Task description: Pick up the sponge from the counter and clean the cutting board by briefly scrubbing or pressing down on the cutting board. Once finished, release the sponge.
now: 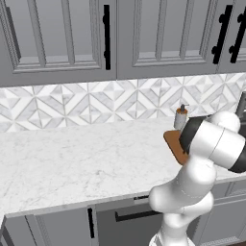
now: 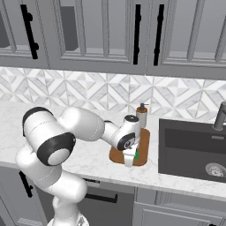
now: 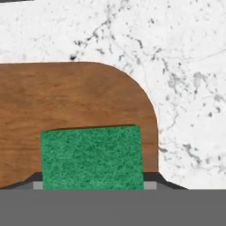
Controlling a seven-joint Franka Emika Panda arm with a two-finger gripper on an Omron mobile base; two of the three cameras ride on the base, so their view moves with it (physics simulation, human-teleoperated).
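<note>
The claw (image 2: pixel 130 162) is clamped on the small rectangular green-topped sponge (image 3: pixel 92 156), holding it over a rounded corner of the flat orange-brown wooden cutting board (image 3: pixel 66 97). That board lies on the white marble-look bench (image 1: pixel 72 158), near its front edge, beside the dark sink (image 2: pixel 194 150). The sponge's long axis runs across the claw's fingers. Board wood lies directly beneath, so pressing straight down should meet it.
</note>
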